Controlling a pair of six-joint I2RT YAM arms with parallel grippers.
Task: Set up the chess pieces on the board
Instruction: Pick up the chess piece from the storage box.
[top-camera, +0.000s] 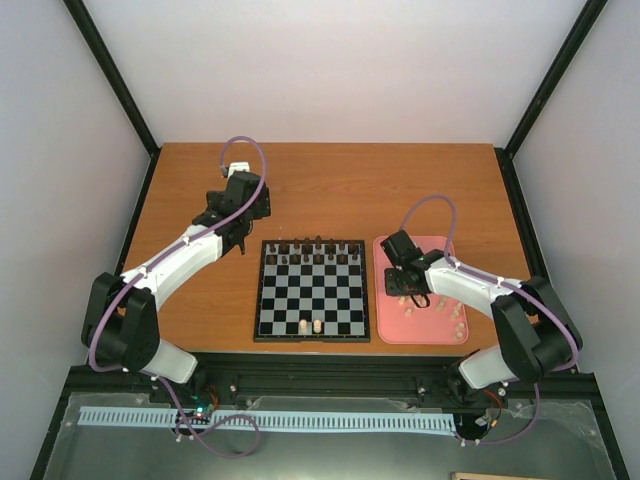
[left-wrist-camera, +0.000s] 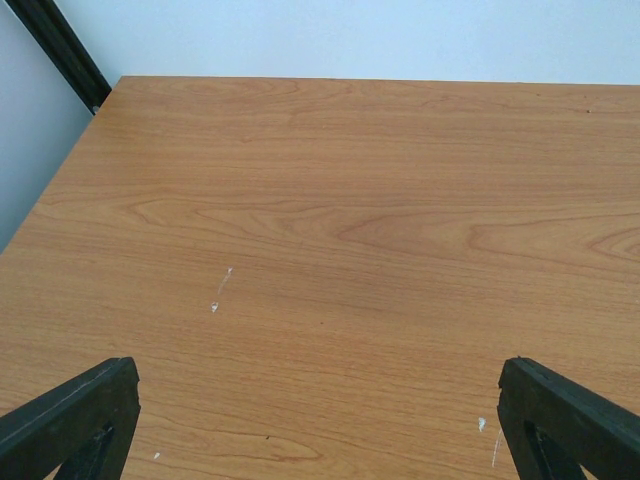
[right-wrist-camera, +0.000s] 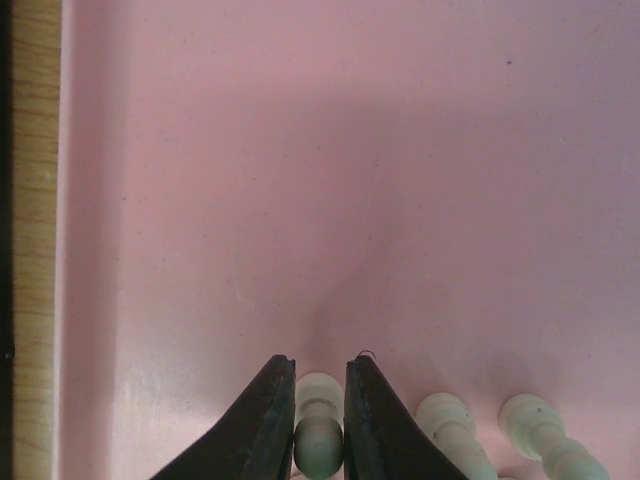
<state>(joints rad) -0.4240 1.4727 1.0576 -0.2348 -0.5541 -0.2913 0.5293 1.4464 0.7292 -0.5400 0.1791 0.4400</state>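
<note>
Right now the cream piece (right-wrist-camera: 318, 425) you want lies in the pink tray (right-wrist-camera: 300, 150), at the bottom centre of the right wrist view, between the right fingers (right-wrist-camera: 292, 380). Its long axis runs up and down that frame, in line with the fingers, round head toward the bottom edge and base toward the top. The fingers stand nearly together, one against each flank, so I judge them to be gripping it. Whether it is off the tray floor I cannot tell

Two more chess pieces (right-wrist-camera: 450, 425) lie flat just to its right at the lower right of that view, near the right-hand finger but apart from it. Lift cleanly and you should not drag them

In the top view the tray sits just right of the board (top-camera: 312, 290), so your right arm is the nearer one by far. The left fingers (top-camera: 238, 238) are spread wide open and hold nothing, over bare bench (left-wrist-camera: 320, 200) at the upper left of the board

On the board, two cream pieces already stand side by side on the near row, lower centre, while dark pieces (top-camera: 312, 250) fill the far rows. Your carry goes leftward over the tray wall to the near rows; the likely snags are that wall and the two pieces already standing
</note>
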